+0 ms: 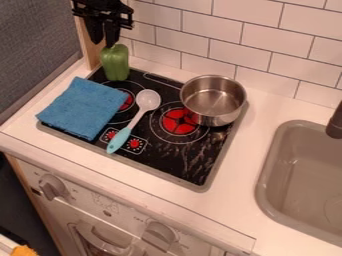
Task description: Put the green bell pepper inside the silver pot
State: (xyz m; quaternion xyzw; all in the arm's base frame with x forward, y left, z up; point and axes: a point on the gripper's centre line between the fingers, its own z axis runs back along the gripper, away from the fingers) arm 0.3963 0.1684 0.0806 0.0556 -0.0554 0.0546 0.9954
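Jaws slightly apart, with a narrow gap between them, the black two-finger gripper (103, 45) hangs pointing down at the upper left of the camera view. One fingertip overlaps the top of the green bell pepper (115, 62); whether they touch, I cannot tell. The pepper is upright at the back left corner of the black cooktop (194, 162), outside the pot and well apart from it. The silver pot (200, 118) sits at the cooktop's back right, its open top facing up, partly over a ring next to the larger red burner (179, 121). Between pot and pepper, a spoon (147, 100) with a pale bowl and a turquoise handle lies slantwise, bowl toward the back, handle toward the front left. Just beside it, a folded blue cloth (81, 107) covers part of the cooktop's left side and reaches onto the white counter (234, 195). To the right is a grey sink (267, 170) with a dark faucet (336, 123) at its far side. White tiles (254, 30) line the wall behind, and pale knobs (53, 186) are on the front panel below.
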